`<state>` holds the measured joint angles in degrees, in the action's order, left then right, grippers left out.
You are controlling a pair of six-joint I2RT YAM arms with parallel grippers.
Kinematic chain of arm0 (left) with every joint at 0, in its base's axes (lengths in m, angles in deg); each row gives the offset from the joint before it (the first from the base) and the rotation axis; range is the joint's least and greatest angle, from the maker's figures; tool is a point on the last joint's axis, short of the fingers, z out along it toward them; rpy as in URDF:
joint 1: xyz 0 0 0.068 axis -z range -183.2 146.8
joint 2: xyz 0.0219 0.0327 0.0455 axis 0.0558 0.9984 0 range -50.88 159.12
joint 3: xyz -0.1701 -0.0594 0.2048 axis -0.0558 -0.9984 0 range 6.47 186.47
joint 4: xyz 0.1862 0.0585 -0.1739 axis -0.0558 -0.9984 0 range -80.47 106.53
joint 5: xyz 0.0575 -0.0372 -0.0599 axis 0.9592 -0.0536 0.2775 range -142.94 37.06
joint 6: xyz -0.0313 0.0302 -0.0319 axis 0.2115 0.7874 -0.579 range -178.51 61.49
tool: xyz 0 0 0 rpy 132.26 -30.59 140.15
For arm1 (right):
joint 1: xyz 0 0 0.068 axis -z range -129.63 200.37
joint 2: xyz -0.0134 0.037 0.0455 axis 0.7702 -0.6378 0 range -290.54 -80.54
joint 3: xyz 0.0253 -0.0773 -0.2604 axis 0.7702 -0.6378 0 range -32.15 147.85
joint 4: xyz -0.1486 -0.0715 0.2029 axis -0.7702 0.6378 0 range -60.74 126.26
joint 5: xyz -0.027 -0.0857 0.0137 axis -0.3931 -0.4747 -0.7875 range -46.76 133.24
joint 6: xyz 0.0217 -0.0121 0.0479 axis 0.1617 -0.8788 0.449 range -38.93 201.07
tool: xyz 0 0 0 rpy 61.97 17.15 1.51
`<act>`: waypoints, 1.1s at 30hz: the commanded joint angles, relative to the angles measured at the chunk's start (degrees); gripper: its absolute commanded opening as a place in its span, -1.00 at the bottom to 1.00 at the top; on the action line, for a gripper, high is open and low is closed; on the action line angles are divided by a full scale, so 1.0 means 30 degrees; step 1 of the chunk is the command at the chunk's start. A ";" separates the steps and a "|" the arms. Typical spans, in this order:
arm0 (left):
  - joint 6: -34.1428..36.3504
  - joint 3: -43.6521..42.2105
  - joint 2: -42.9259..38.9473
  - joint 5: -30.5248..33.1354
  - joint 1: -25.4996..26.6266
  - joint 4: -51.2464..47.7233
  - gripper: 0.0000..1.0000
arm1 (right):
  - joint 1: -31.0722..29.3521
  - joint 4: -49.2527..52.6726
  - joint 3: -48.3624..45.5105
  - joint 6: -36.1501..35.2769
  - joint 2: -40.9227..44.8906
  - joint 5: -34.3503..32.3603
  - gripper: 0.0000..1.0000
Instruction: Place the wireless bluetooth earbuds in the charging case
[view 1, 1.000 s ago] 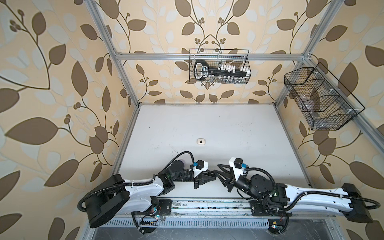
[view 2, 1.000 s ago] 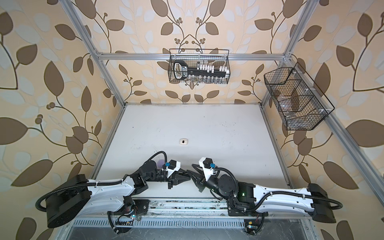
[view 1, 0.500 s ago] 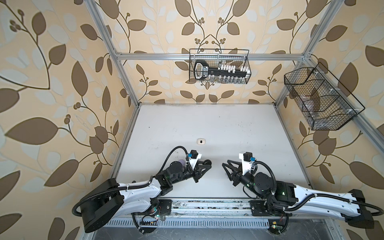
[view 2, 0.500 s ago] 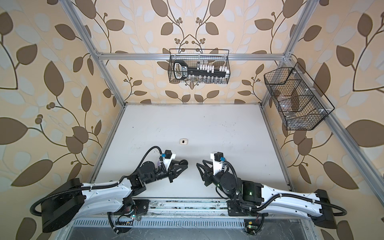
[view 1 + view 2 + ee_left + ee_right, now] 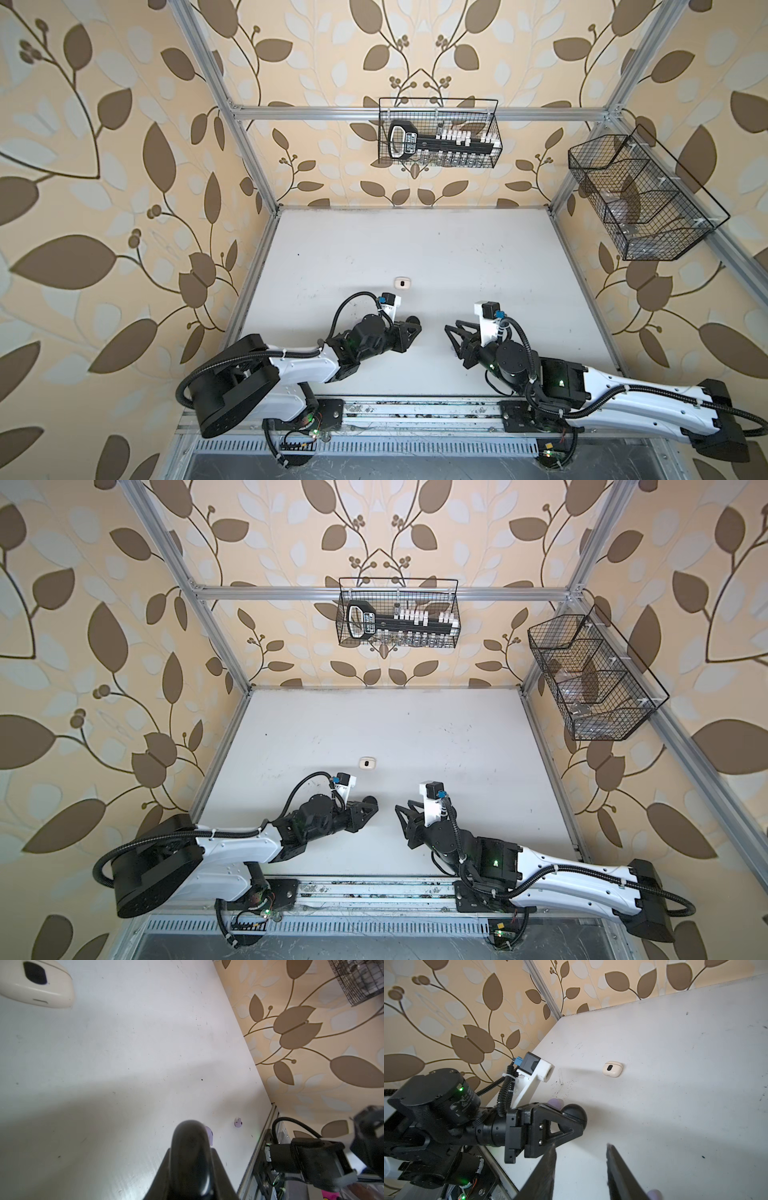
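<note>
Ahead, case [image 5: 41, 991] and loose earbud [image 5: 238, 1122] lie clear of left hand's [image 5: 190, 1132] pinched earbud [image 5: 209, 1135].

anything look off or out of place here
A tiny lavender earbud lies loose on the white table near the front rail, away from the cream oval charging case, which looks shut. The left gripper is shut on a second lavender earbud. Nothing looks damaged.

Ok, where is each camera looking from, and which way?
Top views: overhead, looking down at the table; left arm and right arm show.
Left wrist: looks past the left gripper, shut on a lavender earbud, toward the right arm.
Right wrist: past the open right gripper at the left gripper.
All show the charging case.
</note>
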<state>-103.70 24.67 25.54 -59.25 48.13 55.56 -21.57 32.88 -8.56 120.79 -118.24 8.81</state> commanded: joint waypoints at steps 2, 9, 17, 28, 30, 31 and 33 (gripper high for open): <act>-0.1841 0.1726 0.2749 0.0334 -0.0030 -0.0294 -1.00 | 0.0238 0.0630 0.0514 0.0497 -0.0005 0.0091 -0.18; -0.2829 0.3186 0.6975 0.0436 -0.0030 0.1000 -1.00 | 0.0510 0.1366 0.0456 0.0762 0.0512 0.0141 -0.18; -0.3648 0.4150 0.9741 -0.0091 -0.0082 0.2255 -1.00 | 0.0712 0.1778 0.0250 0.0923 0.0989 0.0149 -0.17; -0.4472 0.4167 1.0073 0.0420 -0.0583 0.1951 -0.71 | 0.0807 0.2031 0.0248 0.1055 0.1211 0.0263 -0.16; -0.4537 0.4303 0.9906 0.0531 -0.0644 0.1379 -0.19 | 0.0836 0.2046 0.0250 0.1055 0.1277 0.0276 -0.16; -0.4540 0.4439 0.9845 0.0556 -0.0673 0.0952 -0.07 | 0.0840 0.2046 0.0250 0.1057 0.1269 0.0280 -0.16; -0.4424 0.4683 0.9702 0.0546 -0.0704 0.0216 0.01 | 0.0851 0.2074 0.0250 0.1055 0.1358 0.0345 -0.16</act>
<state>-116.93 39.29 54.28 -59.92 46.82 66.31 -19.26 37.90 -8.56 123.29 -114.89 9.38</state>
